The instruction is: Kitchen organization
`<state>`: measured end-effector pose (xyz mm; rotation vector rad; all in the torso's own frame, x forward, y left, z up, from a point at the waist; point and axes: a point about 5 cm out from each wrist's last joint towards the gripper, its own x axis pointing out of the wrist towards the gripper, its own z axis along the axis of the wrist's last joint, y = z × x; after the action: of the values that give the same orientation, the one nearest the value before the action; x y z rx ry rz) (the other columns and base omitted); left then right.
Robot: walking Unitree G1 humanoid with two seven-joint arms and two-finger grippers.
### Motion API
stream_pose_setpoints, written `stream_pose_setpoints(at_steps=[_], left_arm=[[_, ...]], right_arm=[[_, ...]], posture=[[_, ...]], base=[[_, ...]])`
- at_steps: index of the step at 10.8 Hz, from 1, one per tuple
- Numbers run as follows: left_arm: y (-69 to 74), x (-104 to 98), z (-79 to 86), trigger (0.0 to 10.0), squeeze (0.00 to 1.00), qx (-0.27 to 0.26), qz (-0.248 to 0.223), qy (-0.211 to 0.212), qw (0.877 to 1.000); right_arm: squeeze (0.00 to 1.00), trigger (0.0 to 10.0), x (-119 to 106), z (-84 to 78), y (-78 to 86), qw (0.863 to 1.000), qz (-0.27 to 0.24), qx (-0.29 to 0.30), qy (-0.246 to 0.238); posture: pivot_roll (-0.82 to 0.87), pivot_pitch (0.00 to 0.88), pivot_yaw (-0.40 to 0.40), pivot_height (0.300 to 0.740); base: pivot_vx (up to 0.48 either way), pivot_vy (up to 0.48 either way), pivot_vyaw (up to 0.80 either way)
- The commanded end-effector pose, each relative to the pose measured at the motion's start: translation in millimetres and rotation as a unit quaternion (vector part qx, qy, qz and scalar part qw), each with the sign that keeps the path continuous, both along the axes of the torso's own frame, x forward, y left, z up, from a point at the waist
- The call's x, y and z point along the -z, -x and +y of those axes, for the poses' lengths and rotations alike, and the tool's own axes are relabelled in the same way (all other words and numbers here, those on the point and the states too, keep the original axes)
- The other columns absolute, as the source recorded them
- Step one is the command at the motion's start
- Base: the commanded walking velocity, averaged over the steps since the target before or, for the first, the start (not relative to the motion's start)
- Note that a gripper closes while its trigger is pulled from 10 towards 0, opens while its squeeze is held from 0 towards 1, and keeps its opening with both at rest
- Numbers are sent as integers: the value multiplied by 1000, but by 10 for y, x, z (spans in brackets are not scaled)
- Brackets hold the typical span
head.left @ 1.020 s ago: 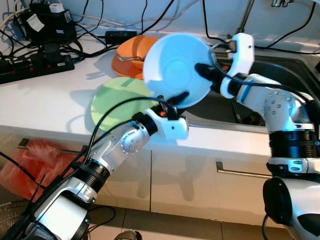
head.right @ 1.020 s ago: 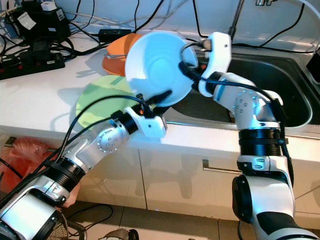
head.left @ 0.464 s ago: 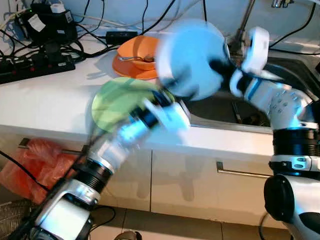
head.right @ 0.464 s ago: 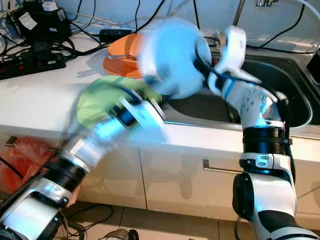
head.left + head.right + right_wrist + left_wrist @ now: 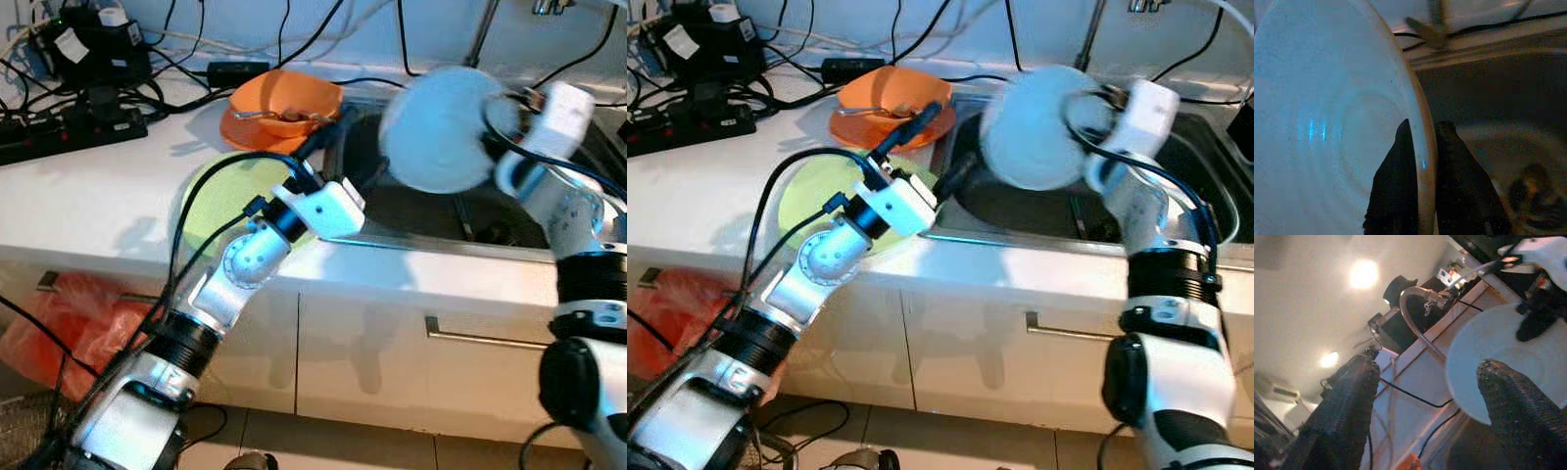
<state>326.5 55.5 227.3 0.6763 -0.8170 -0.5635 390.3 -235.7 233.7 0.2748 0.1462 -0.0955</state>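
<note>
A light blue plate (image 5: 433, 129) hangs tilted over the sink (image 5: 423, 213), with my right gripper (image 5: 488, 114) shut on its rim. In the right wrist view the plate's edge (image 5: 1418, 122) sits pinched between the two black fingers (image 5: 1396, 191). My left gripper (image 5: 361, 139) stands open at the sink's left edge, apart from the plate, its fingers (image 5: 1347, 406) spread wide. A green plate (image 5: 227, 201) lies flat on the white counter under the left arm. Behind it sits an orange plate (image 5: 257, 127) holding an orange bowl (image 5: 289, 98) and a utensil.
Power strips, adapters and tangled cables (image 5: 83, 69) crowd the counter's back left. The faucet (image 5: 482, 34) rises behind the sink. Something dark lies in the basin (image 5: 1535, 188). A red bag (image 5: 54, 313) hangs from a cabinet handle beneath the counter edge.
My left gripper let go of the blue plate and drew back. The right gripper carried the plate to the right, over the sink.
</note>
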Motion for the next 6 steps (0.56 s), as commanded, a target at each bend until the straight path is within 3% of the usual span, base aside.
stream_pose_setpoints(at_steps=[1, 3, 4, 6], left_arm=[[-17, -27, 25, 10000, 1000, -3, 28, 26, 999], [-65, -46, 75, 10000, 1000, -12, 105, 116, 988], [-68, -27, 73, 10000, 1000, -11, 132, 133, 982], [-56, 100, -33, 10000, 1000, 35, 265, 147, 952]], right_arm=[[0, 0, -66, -160, -2, 999, -19, 39, 16], [0, 0, 187, -337, 24, 997, 19, 77, 17], [0, 0, 291, -378, 38, 996, 33, 84, 9], [0, 0, 488, -429, 57, 994, 65, 83, 1]], posture=[[-23, 35, -21, 740], [-22, 38, -20, 740], [-22, 38, -20, 740], [-8, 43, -24, 740]], base=[[0, 0, 0], [0, 0, 0], [0, 0, 0], [0, 0, 0]])
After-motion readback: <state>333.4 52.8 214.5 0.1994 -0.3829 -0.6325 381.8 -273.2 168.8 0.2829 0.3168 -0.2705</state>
